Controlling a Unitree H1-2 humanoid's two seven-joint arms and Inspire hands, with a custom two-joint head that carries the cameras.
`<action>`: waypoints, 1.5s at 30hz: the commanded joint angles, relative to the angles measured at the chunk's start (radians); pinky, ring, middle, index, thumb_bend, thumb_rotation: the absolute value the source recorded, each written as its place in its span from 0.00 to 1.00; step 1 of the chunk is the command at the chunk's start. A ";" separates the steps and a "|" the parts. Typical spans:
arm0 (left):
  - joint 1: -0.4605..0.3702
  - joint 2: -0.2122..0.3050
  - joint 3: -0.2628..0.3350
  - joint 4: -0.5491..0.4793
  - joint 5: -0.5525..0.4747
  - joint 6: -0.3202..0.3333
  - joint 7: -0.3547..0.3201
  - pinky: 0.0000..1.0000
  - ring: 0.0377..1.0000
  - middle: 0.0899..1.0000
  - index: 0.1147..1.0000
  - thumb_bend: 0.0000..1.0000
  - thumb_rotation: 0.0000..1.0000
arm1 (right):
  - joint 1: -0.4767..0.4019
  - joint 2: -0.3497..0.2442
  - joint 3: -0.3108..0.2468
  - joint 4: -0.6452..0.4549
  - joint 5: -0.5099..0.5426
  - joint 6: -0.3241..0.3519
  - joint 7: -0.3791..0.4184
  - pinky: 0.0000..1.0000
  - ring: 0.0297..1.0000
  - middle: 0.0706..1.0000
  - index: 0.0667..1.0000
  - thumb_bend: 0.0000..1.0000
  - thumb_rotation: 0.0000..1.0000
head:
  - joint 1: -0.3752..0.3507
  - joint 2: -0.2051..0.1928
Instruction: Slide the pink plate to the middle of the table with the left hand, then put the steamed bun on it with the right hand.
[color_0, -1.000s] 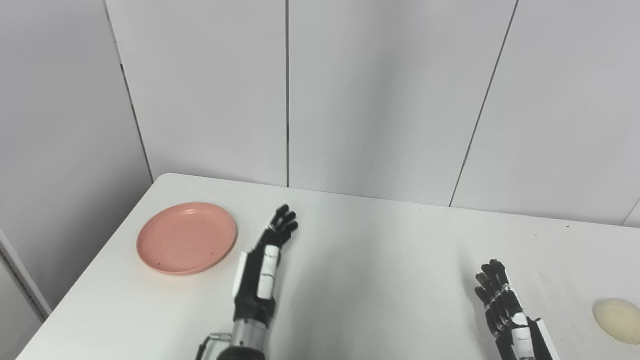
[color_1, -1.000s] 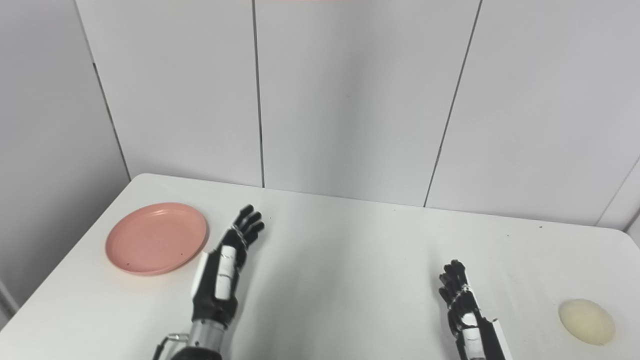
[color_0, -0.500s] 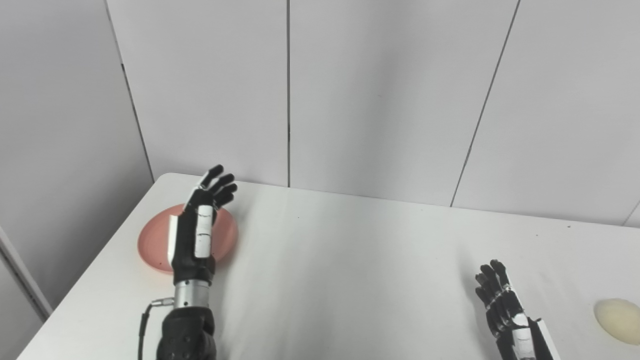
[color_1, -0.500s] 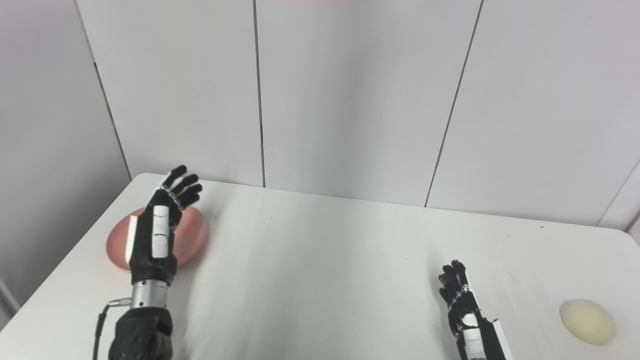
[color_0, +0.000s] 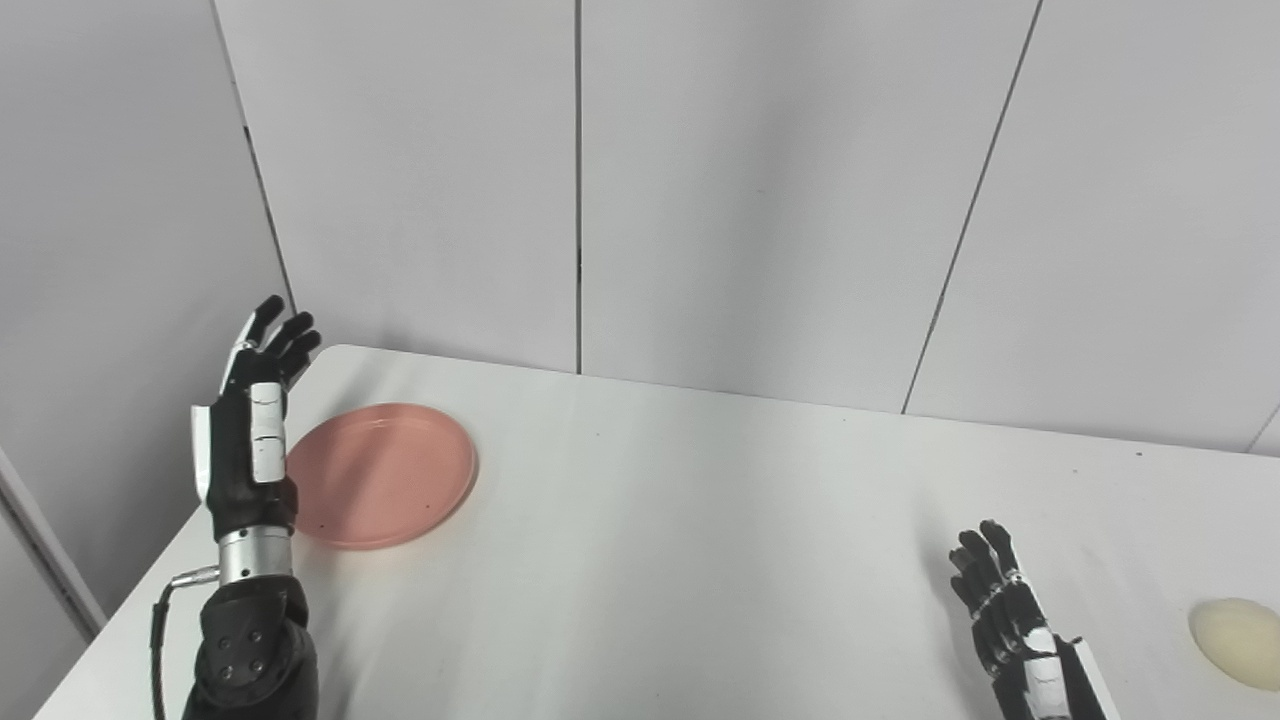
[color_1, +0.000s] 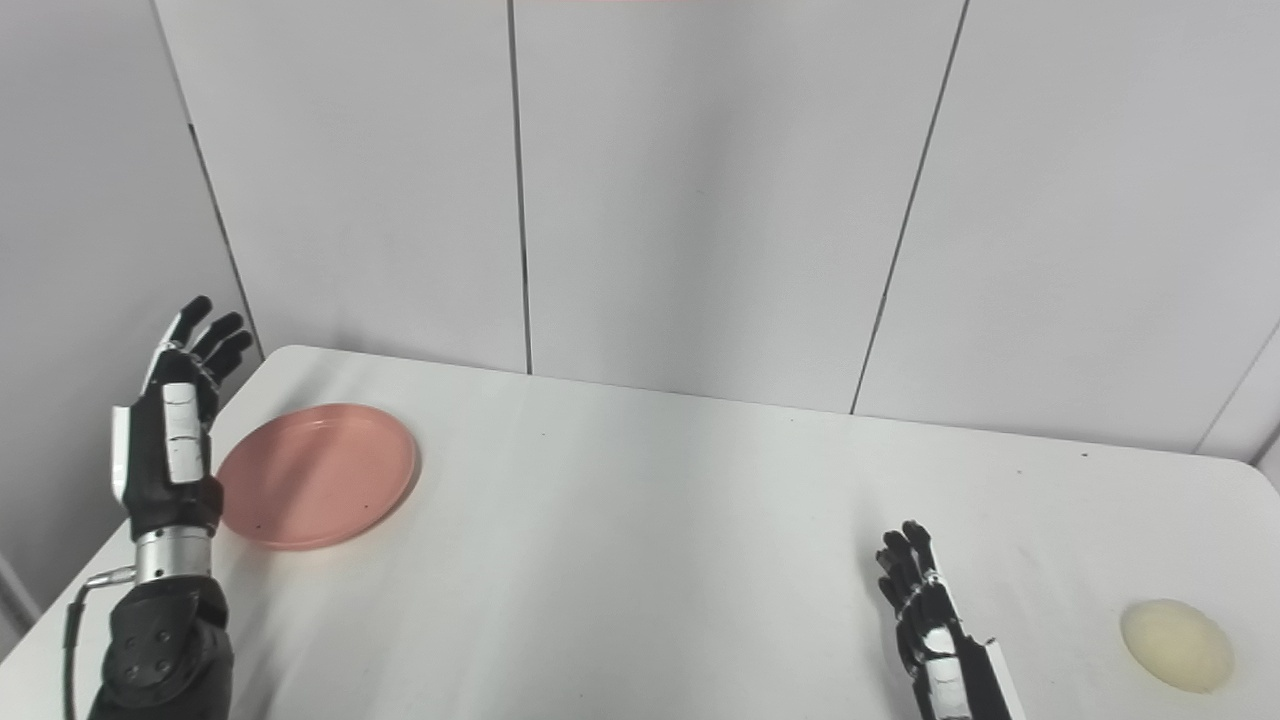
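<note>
The pink plate is lying flat near the far-left corner of the tabletop, well apart from the middle where the task wants it; the left hand is hanging in the air just beyond the plate's outer edge, raised above the surface, its fingers spread wide and holding nothing; the right hand is resting low near the front right, fingers apart and empty, with the steamed bun sitting near it at the right edge. The risks are gathering on the left side, I judge: the hand is hovering close to the table's left edge, so a descent that is lying too far outward is likely to miss the rim altogether or knock the arm against the edge; a descent too far inward is likely to land the fingers on top of the plate, pressing one side down and tipping the other up instead of pushing it; a push off-centre is likely to be spinning the plate rather than carrying it toward the middle; a hard shove on a smooth surface could be sending it past the centre.
</note>
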 joint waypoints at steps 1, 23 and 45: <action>-0.087 0.038 0.007 0.016 0.006 -0.041 0.023 0.85 0.81 0.80 0.81 0.86 0.98 | 0.050 -0.003 -0.004 0.072 -0.003 -0.017 0.007 1.00 0.96 0.96 1.00 0.86 1.00 | -0.001 0.000; -0.160 0.184 0.058 0.316 -0.047 -0.097 0.057 0.88 0.85 0.83 0.83 0.98 0.98 | 0.047 0.028 -0.032 0.112 -0.018 -0.108 -0.028 0.96 0.92 0.93 0.97 0.84 0.97 | -0.022 0.010; -0.206 0.208 0.075 0.539 -0.241 -0.031 -0.072 0.89 0.83 0.81 0.80 0.85 0.93 | 0.071 0.031 -0.021 0.059 -0.038 -0.096 -0.036 0.94 0.90 0.91 0.95 0.78 0.98 | -0.038 0.034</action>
